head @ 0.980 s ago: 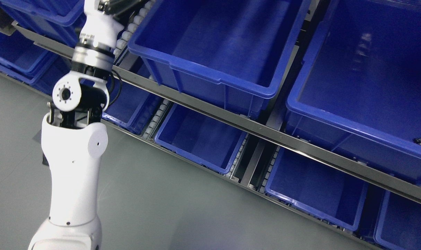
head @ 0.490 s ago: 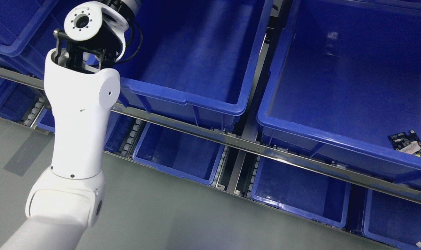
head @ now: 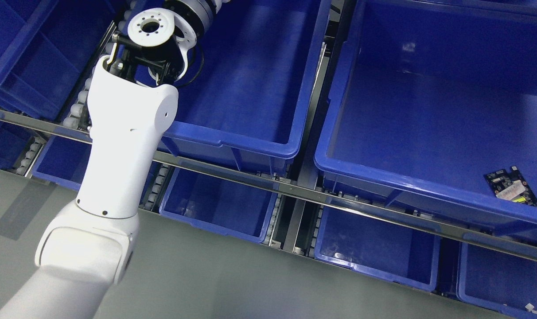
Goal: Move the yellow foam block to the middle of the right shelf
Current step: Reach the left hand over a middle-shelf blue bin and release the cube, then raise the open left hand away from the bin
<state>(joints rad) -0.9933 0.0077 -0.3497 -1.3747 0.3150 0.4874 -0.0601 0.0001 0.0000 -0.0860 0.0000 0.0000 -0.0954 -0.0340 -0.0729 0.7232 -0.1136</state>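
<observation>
My left arm point(head: 118, 159) rises from the lower left corner, and its wrist point(head: 180, 13) leaves the picture at the top edge over a blue bin point(head: 250, 84). The hand itself is out of the picture. No yellow foam block shows anywhere in the head view. The right arm does not appear.
Blue bins stand on a shelf with metal rails point(head: 295, 192). A large bin at right point(head: 428, 110) holds a small circuit board point(head: 512, 187). Lower bins point(head: 375, 243) sit beneath the rail. Grey floor point(head: 206, 283) lies along the bottom.
The whole picture has shifted, so the camera has moved. The circuit board at right now shows further left. My left arm reaches further up and right over the middle bin.
</observation>
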